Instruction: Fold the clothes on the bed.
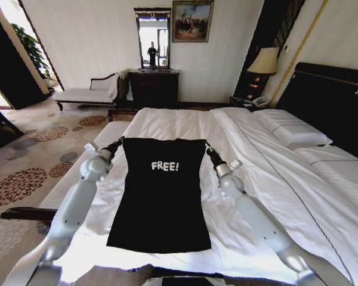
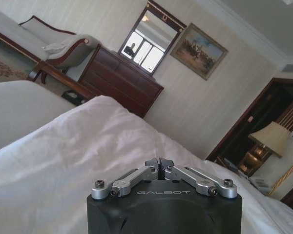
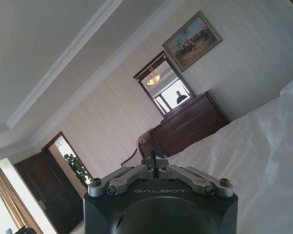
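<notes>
A: Where was the T-shirt (image 1: 160,193)?
B: Only its hem end on the bed (image 1: 322,196), the shoulders held up, its long axis running away from the robot, "FREE!" toward the far end.
A: And the grippers?
B: The left gripper (image 1: 119,143) and the right gripper (image 1: 207,148) were at the two far corners, equally near, fingers pressed together, seemingly each pinching a shoulder.

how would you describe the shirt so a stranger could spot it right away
Find the big white bed with the dark headboard. On its near half, between the left end effector and right end effector, is the T-shirt. It is the only black item on the white linen, with white "FREE!" lettering.
</notes>
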